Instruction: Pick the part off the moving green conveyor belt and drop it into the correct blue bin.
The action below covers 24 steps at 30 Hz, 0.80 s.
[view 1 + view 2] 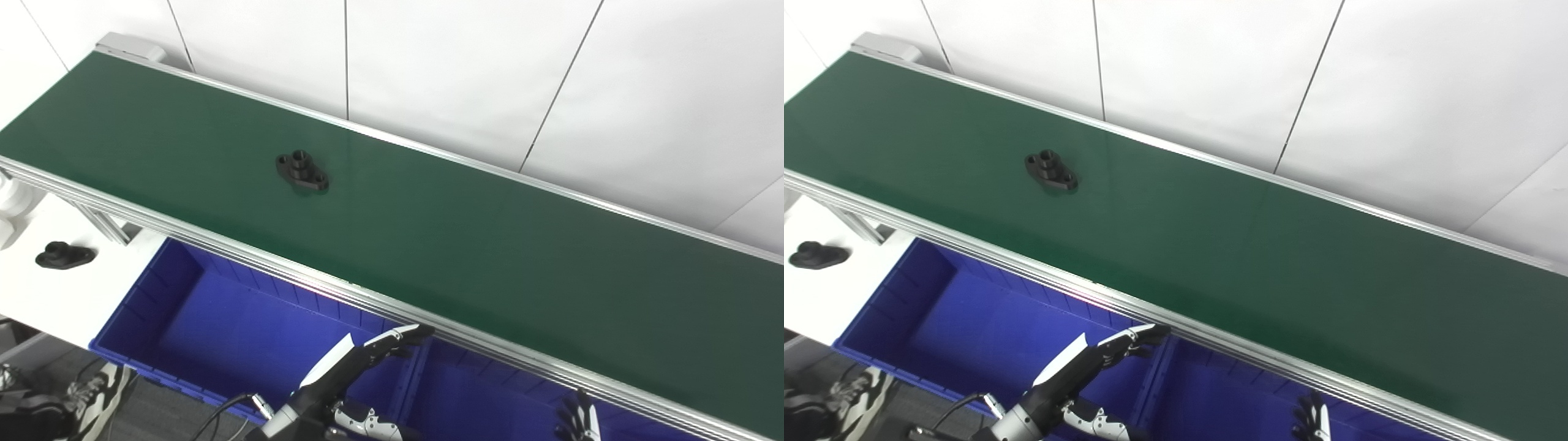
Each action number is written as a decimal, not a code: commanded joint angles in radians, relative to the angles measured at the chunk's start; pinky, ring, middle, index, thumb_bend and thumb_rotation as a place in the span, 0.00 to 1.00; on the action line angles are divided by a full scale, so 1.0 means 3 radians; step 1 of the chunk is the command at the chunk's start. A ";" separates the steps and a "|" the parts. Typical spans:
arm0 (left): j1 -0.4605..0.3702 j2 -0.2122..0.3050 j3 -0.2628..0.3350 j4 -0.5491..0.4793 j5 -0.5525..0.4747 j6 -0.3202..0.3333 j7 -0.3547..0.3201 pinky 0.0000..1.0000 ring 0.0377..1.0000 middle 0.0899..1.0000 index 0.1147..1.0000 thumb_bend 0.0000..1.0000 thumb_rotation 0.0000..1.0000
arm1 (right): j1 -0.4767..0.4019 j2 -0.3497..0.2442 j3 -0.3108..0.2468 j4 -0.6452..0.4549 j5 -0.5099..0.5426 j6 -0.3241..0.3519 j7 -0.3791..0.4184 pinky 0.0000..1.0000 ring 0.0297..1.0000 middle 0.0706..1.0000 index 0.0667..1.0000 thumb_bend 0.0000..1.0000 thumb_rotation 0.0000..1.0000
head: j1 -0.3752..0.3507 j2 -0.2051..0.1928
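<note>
Left eye view: black flanged part point(302, 172) lies mid-belt, well apart from my left hand point(361, 358), fingers extended, empty, over the blue bin point(184, 312); right hand point(579, 419) barely visible, cannot tell; I'd lead the conveyor belt point(490, 245)

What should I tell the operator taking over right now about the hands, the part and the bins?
Left hand: open, holding nothing, fingers stretched toward the near rail of the conveyor belt, above the blue bins.
Right hand: only fingertips show at the bottom edge; seems to hold nothing, but its state cannot be told.
Black flanged part: lying on the belt, up and left of both hands, untouched.
A similar black part sits on the white surface left of the bins.
Done: nothing visible yet; the bin areas in view look bare.
Left: grasp the part off the belt, drop it into the correct bin.
</note>
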 commanded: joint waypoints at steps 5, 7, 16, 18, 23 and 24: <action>-0.0228 0.0317 -0.0559 0.0094 0.0052 -0.0076 0.0961 0.78 0.85 0.88 0.83 0.89 0.26 | -0.0079 -0.0085 0.0153 0.0095 -0.0016 -0.0108 -0.0248 0.81 0.88 0.93 1.00 0.82 0.44 | -0.0079 -0.0153; -0.0300 0.0406 -0.0731 0.0138 0.0050 -0.0076 0.1181 0.77 0.84 0.87 0.83 0.89 0.25 | -0.0111 -0.0103 0.0206 0.0139 0.0009 -0.0108 -0.0295 0.83 0.89 0.93 1.00 0.82 0.44 | -0.0088 -0.0186; -0.0498 0.0697 -0.1238 0.0268 0.0132 -0.0076 0.1955 0.75 0.83 0.86 0.81 0.89 0.25 | -0.0202 -0.0118 0.0355 0.0245 0.0013 -0.0108 -0.0482 0.82 0.88 0.92 1.00 0.82 0.41 | -0.0123 -0.0434; -0.0515 0.0753 -0.1282 0.0301 0.0151 -0.0075 0.2105 0.75 0.83 0.85 0.80 0.89 0.26 | -0.0226 -0.0130 0.0393 0.0277 0.0035 -0.0108 -0.0531 0.81 0.88 0.92 1.00 0.82 0.40 | -0.0123 -0.0487; -0.0595 0.0828 -0.1421 0.0361 0.0156 -0.0076 0.2375 0.72 0.81 0.84 0.78 0.90 0.27 | -0.0231 -0.0170 0.0411 0.0149 0.0107 -0.0108 -0.0508 0.75 0.87 0.92 1.00 0.81 0.38 | -0.0142 -0.0535; -0.0620 0.0840 -0.1465 0.0373 0.0180 -0.0076 0.2441 0.71 0.80 0.83 0.78 0.90 0.27 | -0.0224 -0.0178 0.0400 0.0089 0.0127 -0.0108 -0.0491 0.70 0.86 0.92 1.00 0.81 0.39 | -0.0157 -0.0534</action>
